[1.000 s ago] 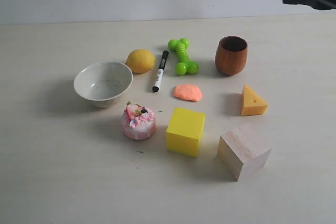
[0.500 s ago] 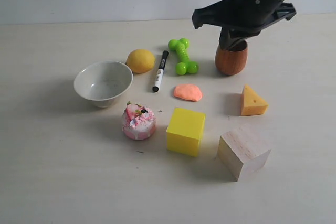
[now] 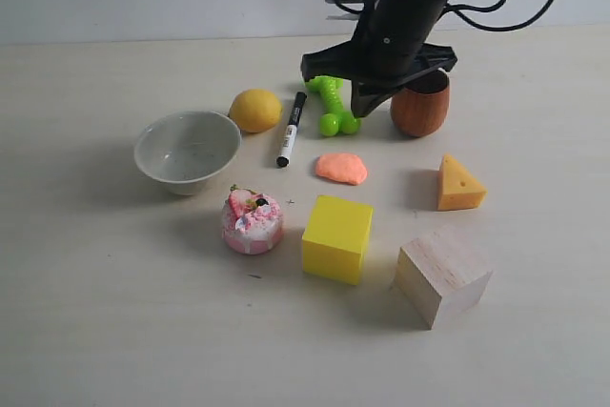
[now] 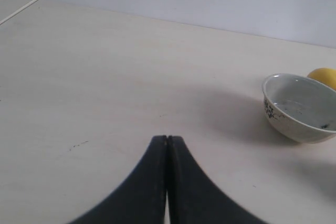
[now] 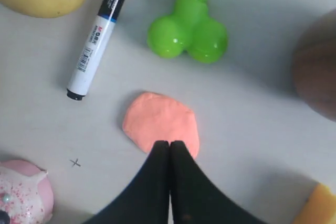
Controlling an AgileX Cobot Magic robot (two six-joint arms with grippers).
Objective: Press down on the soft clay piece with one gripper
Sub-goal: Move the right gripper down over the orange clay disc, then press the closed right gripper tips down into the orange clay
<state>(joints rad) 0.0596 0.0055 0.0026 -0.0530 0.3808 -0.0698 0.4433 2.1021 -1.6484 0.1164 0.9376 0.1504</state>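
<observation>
Hovering above the table, your right gripper (image 3: 361,108) had its two fingers drawn fully together, with no gap between them and nothing held. That made sense for this job: pinched tips form one blunt point to push with, whereas spread fingers might straddle the putty or pinch it.

The soft clay piece (image 3: 341,168) lay flat on the table near the middle of the clutter, between the marker (image 3: 290,129) and the cheese wedge (image 3: 459,184), just behind the yellow cube (image 3: 336,237). In the right wrist view the joined tips pointed at one edge of the blob, not its centre. The exterior view showed the claw up in the air, between the green bone toy (image 3: 333,102) and the wooden cup (image 3: 419,102), apart from the clay. I judged that no contact had been made: the blob's surface looked smooth and undented.

You would have wanted a small correction towards the blob's middle and then a straight descent, because the bone toy and marker sat close enough to be nudged by a slanted approach.

Your left gripper (image 4: 167,138) was likewise closed, tips touching and empty, over bare table beside the bowl (image 4: 273,114). It was parked well clear, presumably so one arm could work unhindered.
</observation>
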